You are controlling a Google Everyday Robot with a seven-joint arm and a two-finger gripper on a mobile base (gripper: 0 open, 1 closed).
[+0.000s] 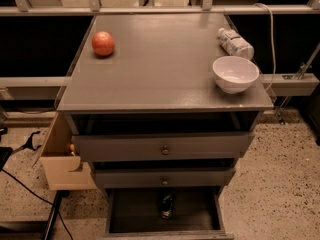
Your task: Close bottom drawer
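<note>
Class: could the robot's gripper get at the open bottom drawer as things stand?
Probably, though unsure: the gripper is out of view. The bottom drawer stands pulled out past the middle drawer and top drawer, so nothing overhangs its front; what lies before it is cut off.

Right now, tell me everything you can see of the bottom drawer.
The bottom drawer is the lowest of three in the grey cabinet and stands pulled well out, beneath the middle drawer. Its grey side walls frame a dark floor; its front edge runs along the bottom of the view, so the front face is hidden. One small dark object, too dim to identify, lies on the floor near the middle. The gripper is not in view.
</note>
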